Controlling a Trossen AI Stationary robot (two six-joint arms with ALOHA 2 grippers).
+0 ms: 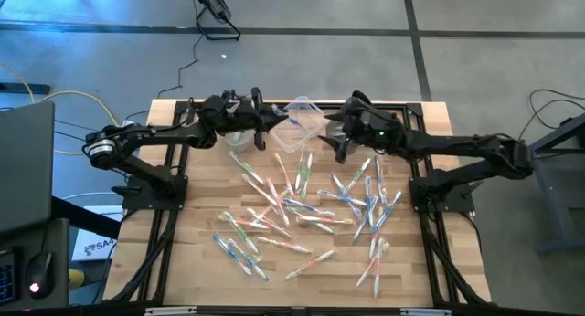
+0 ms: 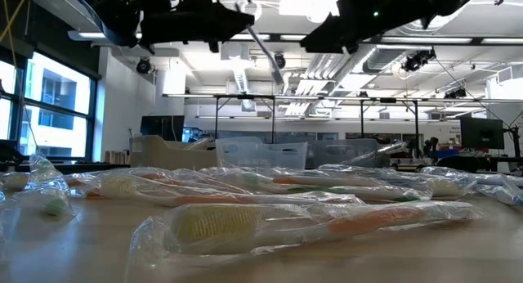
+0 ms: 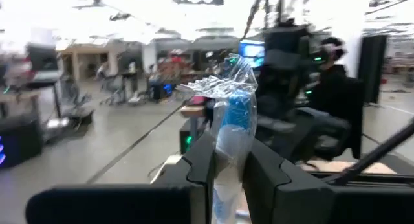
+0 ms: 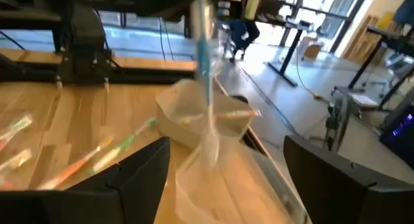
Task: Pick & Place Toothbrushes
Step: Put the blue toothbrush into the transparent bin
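Note:
Many wrapped toothbrushes [image 1: 302, 206] lie scattered flat on the wooden table [image 1: 201, 261]. My left gripper [image 3: 229, 153] is at the far middle of the table and is shut on a blue toothbrush [image 3: 234, 107] in its clear wrapper. That toothbrush [image 4: 206, 75] also shows in the right wrist view, hanging over the clear bins [image 4: 200, 120]. My right gripper [image 4: 226, 146] faces it from the table's right. Its fingers are wide open and stand on either side of the wrapper's lower end without holding it. My left gripper pinches the blue toothbrush through its wrapper [image 3: 228, 146] between its two fingers. The blue end and the crumpled wrapper tip [image 3: 220, 85] stick out past the fingertips. The toothbrush is lifted clear of the table and slants down over the bins [image 2: 265, 50].
Clear plastic bins [image 1: 306, 115] stand at the table's far edge, between the two grippers. The scattered toothbrushes fill the table's middle and near right. The left part of the tabletop near the left arm's frame [image 1: 155, 188] holds no toothbrushes.

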